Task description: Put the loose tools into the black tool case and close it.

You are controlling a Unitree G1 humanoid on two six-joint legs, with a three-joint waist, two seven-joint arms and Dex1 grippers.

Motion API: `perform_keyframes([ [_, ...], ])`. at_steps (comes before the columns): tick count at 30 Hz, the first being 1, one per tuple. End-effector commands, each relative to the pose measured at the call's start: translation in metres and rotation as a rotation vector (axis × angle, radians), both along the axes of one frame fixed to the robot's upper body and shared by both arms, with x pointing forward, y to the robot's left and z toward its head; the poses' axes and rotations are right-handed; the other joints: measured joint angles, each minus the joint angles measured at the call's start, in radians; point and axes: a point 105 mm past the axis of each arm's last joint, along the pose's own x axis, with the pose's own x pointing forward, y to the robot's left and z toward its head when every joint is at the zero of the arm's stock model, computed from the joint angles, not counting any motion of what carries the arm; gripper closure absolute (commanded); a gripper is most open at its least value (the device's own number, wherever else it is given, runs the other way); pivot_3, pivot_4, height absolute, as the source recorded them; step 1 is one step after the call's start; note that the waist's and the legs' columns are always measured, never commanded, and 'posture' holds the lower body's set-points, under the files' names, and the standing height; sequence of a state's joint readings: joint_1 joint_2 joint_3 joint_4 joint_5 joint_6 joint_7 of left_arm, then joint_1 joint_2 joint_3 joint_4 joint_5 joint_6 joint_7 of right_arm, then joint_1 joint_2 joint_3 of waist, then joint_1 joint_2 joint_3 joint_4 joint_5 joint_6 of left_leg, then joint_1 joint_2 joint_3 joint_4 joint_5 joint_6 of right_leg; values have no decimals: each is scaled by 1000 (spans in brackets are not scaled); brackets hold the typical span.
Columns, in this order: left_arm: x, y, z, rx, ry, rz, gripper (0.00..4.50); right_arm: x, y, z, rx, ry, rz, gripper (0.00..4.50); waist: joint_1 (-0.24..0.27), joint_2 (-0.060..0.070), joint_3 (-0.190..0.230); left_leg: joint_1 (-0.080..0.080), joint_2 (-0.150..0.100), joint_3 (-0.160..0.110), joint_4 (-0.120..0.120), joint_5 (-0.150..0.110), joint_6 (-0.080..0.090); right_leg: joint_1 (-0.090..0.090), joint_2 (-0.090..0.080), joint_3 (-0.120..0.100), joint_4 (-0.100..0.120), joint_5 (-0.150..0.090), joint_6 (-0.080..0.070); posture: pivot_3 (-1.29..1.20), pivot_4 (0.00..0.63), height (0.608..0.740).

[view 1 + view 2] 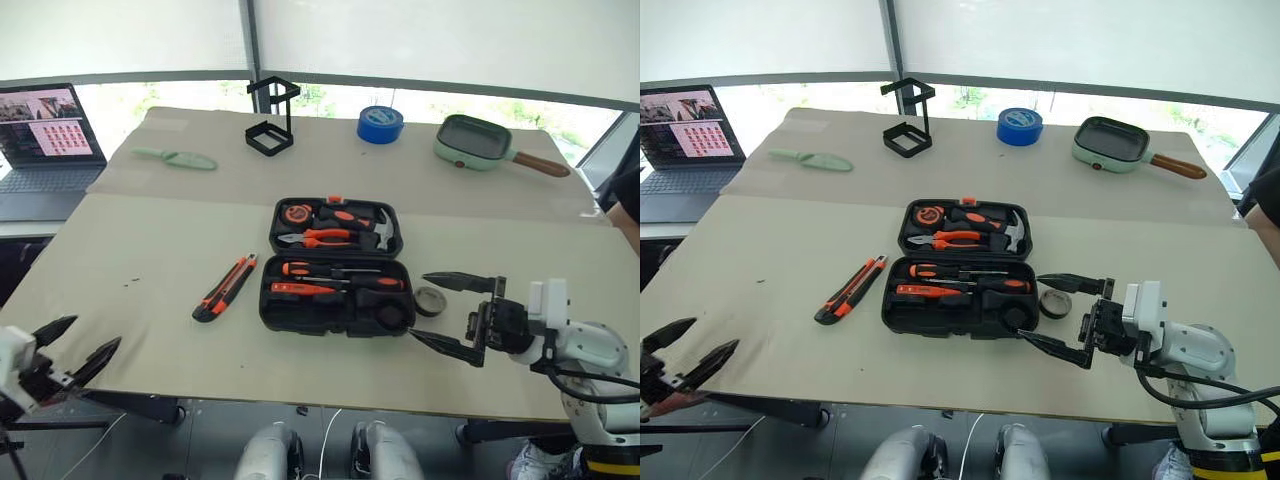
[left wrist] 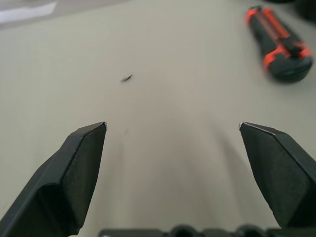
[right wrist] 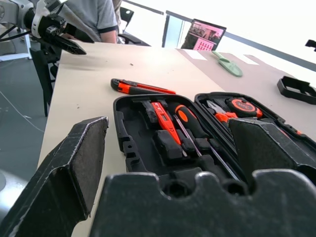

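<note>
Matt blk plastic tool case [image 1: 335,312], matt table [image 1: 150,250]

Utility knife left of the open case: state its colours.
Black with orange trim; the utility knife shows best in the right wrist view.

I see bright daylight coming in from the windows [image 1: 420,40] along the top of the head views. The blinds glow white there and wash out. The table [image 1: 150,250] is lit evenly and looks pale, with only soft, faint shadows under the things on it. The black tool case [image 1: 335,265] stays dark, but its inside is easy to make out. In the left wrist view, the utility knife [image 2: 279,42] in the upper right is blurry. In the right wrist view the top is very bright, and the close fingers [image 3: 69,168] look soft.
</note>
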State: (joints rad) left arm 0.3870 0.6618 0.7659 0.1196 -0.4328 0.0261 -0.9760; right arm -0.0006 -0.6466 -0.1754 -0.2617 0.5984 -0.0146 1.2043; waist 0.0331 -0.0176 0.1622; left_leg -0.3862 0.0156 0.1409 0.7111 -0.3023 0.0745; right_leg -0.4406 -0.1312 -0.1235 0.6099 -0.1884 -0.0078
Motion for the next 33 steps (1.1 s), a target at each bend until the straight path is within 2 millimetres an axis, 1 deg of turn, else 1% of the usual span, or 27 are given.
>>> perform_keyframes([
  [1,-1,-8,8,-4,-6,4,14,-6,5,0,-24,-24,64,0,2,0,0,0,0,0,0,1,-1,0,0,0,0,0,0,0,150,740],
  [2,3,-17,11,-26,-7,-29,14,-7,6,2,-12,-15,69,0,5,0,0,0,0,0,0,1,-1,0,0,0,0,0,0,0,150,740],
  [6,34,-68,30,-165,-1,-212,14,-5,25,30,86,-35,110,0,11,1,0,-1,0,0,0,1,-2,-1,-1,0,1,0,0,0,150,740],
  [10,64,-104,41,-235,28,-256,14,-5,34,43,110,-69,142,0,5,0,0,-1,0,-1,0,1,-2,0,1,0,1,1,1,0,150,740],
  [11,70,-114,39,-233,57,-279,14,-4,35,45,118,-71,144,0,4,1,0,-1,0,-1,0,2,-4,1,1,0,2,4,5,0,150,740],
  [12,81,-126,36,-211,81,-299,14,-4,35,48,117,-78,143,0,4,1,0,-1,0,0,-1,4,-7,1,2,1,2,5,5,0,150,740],
  [13,90,-132,30,-192,127,-281,14,-3,35,50,112,-89,139,0,4,1,0,-2,0,0,-1,4,-8,1,2,0,2,5,4,0,150,740],
  [14,99,-135,27,-138,136,-263,14,-3,34,51,105,-94,136,0,3,1,0,-3,-1,0,-1,5,-8,1,4,0,3,9,-2,0,150,740],
  [16,113,-136,26,-135,128,-210,14,-1,34,56,98,-109,127,0,4,1,0,-3,-1,2,-1,5,-8,1,10,-1,3,9,-2,0,150,740],
  [18,120,-147,26,-140,124,-251,14,0,34,62,102,-123,118,0,-1,1,0,-3,-1,4,-1,5,-8,1,13,-1,3,9,-2,0,150,740],
  [20,125,-153,12,-107,164,-273,14,2,36,67,105,-133,114,0,-10,1,0,-3,-1,5,-1,5,-8,1,14,-1,2,9,-2,0,150,740],
  [23,130,-153,-7,-47,224,-280,14,3,37,69,109,-138,111,0,-17,1,0,-2,0,5,-1,5,-8,0,14,0,3,7,1,0,150,740],
  [26,136,-158,-15,-58,267,-285,14,3,37,72,121,-138,106,0,-13,2,1,-1,1,5,-1,6,-9,1,13,0,3,7,1,0,150,740],
  [28,135,-159,-18,-69,292,-290,533,0,38,71,124,-120,117,0,-8,2,1,-1,1,4,-1,6,-11,1,8,0,4,6,3,0,150,740],
  [29,135,-159,-17,-67,285,-297,710,-1,39,71,124,-116,120,0,-8,2,1,-1,1,4,-1,7,-11,1,5,0,4,6,3,0,150,740],
  [31,136,-157,-12,-88,251,-311,1407,-2,39,70,125,-115,118,0,-9,3,0,-1,1,4,-1,7,-11,1,3,0,4,6,3,0,150,740],
  [32,137,-155,-8,-97,234,-311,1895,-2,39,69,126,-116,117,0,-9,3,0,-1,1,4,-1,6,-11,1,3,1,4,6,3,0,150,740],
  [33,137,-154,-6,-102,224,-310,2134,-3,39,69,125,-115,116,0,-8,3,0,-2,1,3,-1,6,-11,1,3,1,3,6,3,0,150,740],
])
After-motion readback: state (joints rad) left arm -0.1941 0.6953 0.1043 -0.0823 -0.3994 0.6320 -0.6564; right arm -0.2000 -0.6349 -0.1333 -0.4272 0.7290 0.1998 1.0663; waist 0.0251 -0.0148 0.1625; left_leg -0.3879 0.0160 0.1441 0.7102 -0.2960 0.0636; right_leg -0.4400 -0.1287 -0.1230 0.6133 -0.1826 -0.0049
